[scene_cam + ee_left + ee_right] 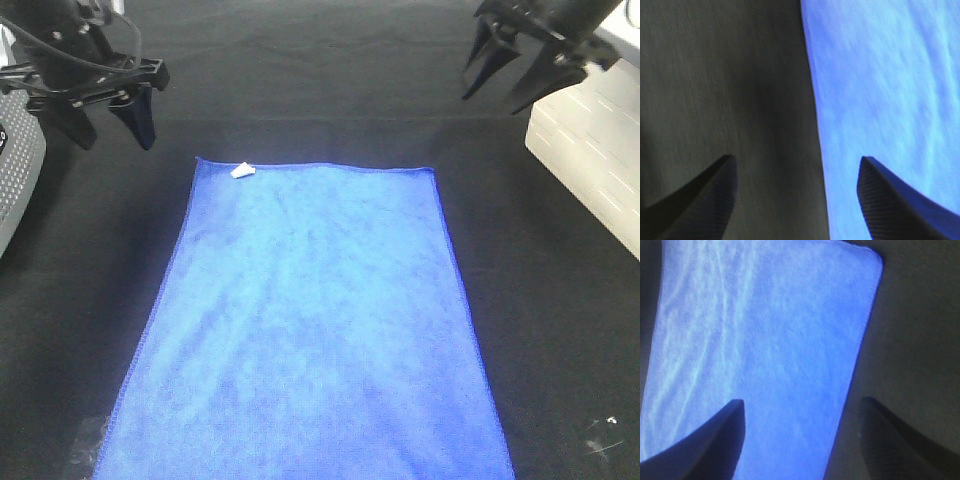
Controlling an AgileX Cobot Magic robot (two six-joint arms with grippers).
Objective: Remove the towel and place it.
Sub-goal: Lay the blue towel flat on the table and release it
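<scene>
Your towel [310, 320] lies spread flat on the black cloth [330, 90] that covers the table. It sits in the middle of the table and runs down to the near edge, where it passes out of the high view. Its small white tag [242, 170] is at the far left corner, lying on the blue.

Your left hand [115, 135] hangs over the black cloth towards the table's far left corner, just past that tagged corner, with its fingers apart and nothing between them. In its wrist view one finger shows against the black cloth and the other against the blue, with the towel's stitched edge running between.

Your right hand [492, 98] hangs towards the table's far right corner, also spread and holding nothing. In its wrist view it straddles the towel's other long edge, with one rounded corner in sight.

Neither hand touches the towel. A cream-coloured box [590, 150] sits at the table's right edge.
</scene>
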